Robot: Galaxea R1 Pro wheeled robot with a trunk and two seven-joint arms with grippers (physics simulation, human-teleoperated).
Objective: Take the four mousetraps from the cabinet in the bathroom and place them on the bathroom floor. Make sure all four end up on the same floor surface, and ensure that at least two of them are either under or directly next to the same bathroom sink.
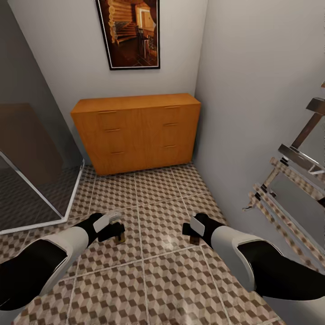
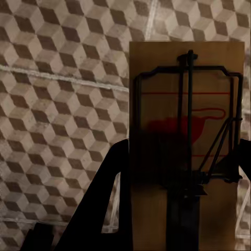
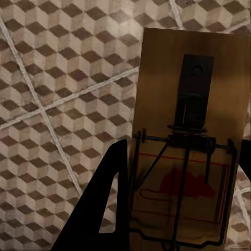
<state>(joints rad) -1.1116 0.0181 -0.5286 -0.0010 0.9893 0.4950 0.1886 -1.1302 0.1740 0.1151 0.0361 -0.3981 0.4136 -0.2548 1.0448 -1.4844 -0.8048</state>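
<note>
Holding one mousetrap point(image 2: 185, 151) clamped in your left end effector point(image 1: 116, 230), another mousetrap point(image 3: 191, 146) clamped in your right end effector point(image 1: 192, 232), both above the bathroom floor point(image 1: 153, 275); cabinet point(image 1: 135, 133) far ahead, drawers closed.

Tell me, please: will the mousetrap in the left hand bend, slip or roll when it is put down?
The mousetrap is a flat wooden board, so probably stiff and unlikely to roll. It looks thin and small, so likely light; the left hand grips it by its edges, so it might slip. Its wire spring seems delicate and could snap.
</note>
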